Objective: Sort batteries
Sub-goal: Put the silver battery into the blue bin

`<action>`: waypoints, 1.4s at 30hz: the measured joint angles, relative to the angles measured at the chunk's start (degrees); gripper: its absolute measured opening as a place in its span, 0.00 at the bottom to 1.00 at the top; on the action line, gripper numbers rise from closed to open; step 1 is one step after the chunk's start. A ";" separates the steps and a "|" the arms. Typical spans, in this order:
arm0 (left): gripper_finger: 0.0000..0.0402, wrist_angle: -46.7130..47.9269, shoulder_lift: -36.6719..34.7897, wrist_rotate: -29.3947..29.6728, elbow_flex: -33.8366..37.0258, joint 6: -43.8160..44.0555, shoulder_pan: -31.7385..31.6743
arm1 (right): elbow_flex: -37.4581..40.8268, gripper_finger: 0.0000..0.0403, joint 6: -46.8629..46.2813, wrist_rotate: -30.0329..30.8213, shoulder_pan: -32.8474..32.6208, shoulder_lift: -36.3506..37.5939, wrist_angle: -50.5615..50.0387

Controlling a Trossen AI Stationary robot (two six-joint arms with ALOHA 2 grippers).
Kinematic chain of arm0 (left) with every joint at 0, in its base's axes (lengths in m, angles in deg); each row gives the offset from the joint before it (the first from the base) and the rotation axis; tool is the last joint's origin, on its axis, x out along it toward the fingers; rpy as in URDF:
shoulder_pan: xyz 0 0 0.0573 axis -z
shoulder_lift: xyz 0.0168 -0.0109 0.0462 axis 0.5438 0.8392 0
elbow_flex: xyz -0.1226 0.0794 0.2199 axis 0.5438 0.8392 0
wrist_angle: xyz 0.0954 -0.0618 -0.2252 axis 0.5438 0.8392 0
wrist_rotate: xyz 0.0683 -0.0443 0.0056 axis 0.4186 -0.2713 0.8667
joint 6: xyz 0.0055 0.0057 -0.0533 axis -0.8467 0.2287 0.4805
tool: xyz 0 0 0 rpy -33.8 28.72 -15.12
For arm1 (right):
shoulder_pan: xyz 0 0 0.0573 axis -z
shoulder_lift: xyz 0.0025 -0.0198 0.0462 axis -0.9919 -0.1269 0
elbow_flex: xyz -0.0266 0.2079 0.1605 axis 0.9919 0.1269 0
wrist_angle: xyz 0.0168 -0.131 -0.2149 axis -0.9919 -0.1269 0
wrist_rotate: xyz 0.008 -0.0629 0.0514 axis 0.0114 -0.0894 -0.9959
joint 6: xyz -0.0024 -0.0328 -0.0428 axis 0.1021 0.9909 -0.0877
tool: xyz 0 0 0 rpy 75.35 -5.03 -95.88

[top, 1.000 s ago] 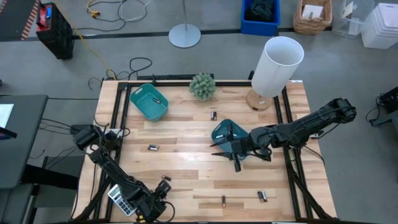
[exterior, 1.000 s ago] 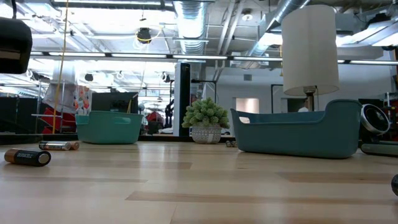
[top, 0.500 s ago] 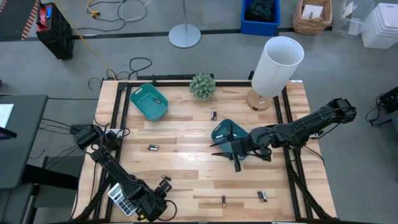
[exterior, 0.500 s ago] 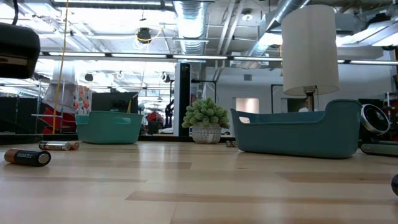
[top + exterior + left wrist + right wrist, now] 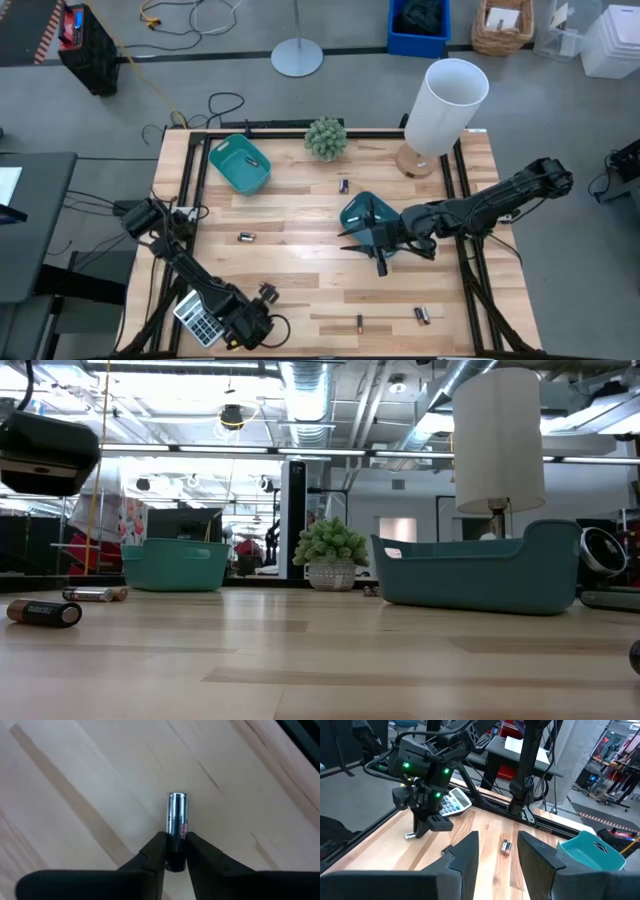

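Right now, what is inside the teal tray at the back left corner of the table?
The teal tray holds one small dark object, probably a battery. In the low view its wall hides the inside.

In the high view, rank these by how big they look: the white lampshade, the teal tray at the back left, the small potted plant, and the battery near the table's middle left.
Largest to smallest, as seen from above:
1. white lampshade
2. teal tray
3. potted plant
4. battery
The lampshade stands tall, nearer the overhead camera, so it may look somewhat bigger than it is.
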 joint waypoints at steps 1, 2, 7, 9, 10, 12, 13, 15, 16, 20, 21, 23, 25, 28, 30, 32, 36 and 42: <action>0.13 0.00 0.00 0.07 0.00 0.15 -0.16 | 0.00 0.38 0.00 -0.01 0.00 0.00 -0.12; 0.11 -0.02 0.00 0.21 0.00 0.26 -0.28 | 0.00 0.38 0.02 0.00 0.00 0.00 -0.18; 0.10 -0.09 0.00 0.55 0.00 -0.41 -0.47 | 0.00 0.38 0.94 -0.01 0.04 0.00 -0.20; 0.10 -0.14 0.00 0.51 0.00 -0.41 -0.83 | 0.00 0.38 1.07 -0.01 0.23 0.00 -0.21; 0.10 -0.16 0.00 0.51 0.00 -0.41 -1.07 | 0.00 0.38 1.07 -0.02 0.36 0.00 -0.32; 0.10 -0.18 0.00 0.71 0.00 -0.46 -1.45 | 0.00 0.38 1.07 0.00 0.37 0.00 -0.78; 0.10 -0.18 0.00 0.96 0.00 -0.64 -1.63 | 0.00 0.38 1.07 0.00 0.39 0.00 -1.00; 0.10 -0.17 0.00 1.59 0.00 -0.87 -1.93 | 0.00 0.38 1.07 0.00 0.39 0.00 -1.29; 0.10 -0.18 0.00 2.08 0.00 -0.90 -2.08 | 0.00 0.38 1.07 0.00 0.39 0.00 -1.29; 0.10 -0.01 -0.06 3.78 -0.56 -2.24 -2.73 | 0.00 0.38 1.09 0.00 0.37 0.00 -1.27; 0.10 -0.16 -0.17 4.49 -0.84 -2.83 -3.00 | 0.00 0.38 1.08 0.00 0.39 0.00 -1.27; 0.10 -0.85 -0.87 5.72 -1.48 -3.90 -3.57 | 0.00 0.38 1.19 0.00 0.39 0.00 -1.27; 0.10 -1.39 -1.93 7.75 -1.94 -5.19 -4.36 | 0.00 0.38 1.41 0.00 0.39 0.00 -1.25; 0.10 -2.78 -3.45 10.89 -1.99 -7.00 -6.33 | 0.00 0.38 1.62 0.00 0.38 0.00 -1.08; 0.10 -4.76 -4.38 12.42 -1.99 -8.45 -8.43 | 0.00 0.38 2.49 0.00 0.37 0.00 -0.53; 0.10 -7.27 -4.83 13.41 -2.01 -10.47 -10.80 | 0.00 0.38 3.81 0.00 0.37 0.00 0.95; 0.10 -12.72 -4.76 13.41 -1.99 -14.67 -16.57 | 0.00 0.38 6.55 0.02 0.25 0.69 4.05; 0.10 -23.89 -4.76 12.70 -1.99 -20.20 -25.80 | -0.02 0.38 11.65 3.10 -0.63 4.98 4.84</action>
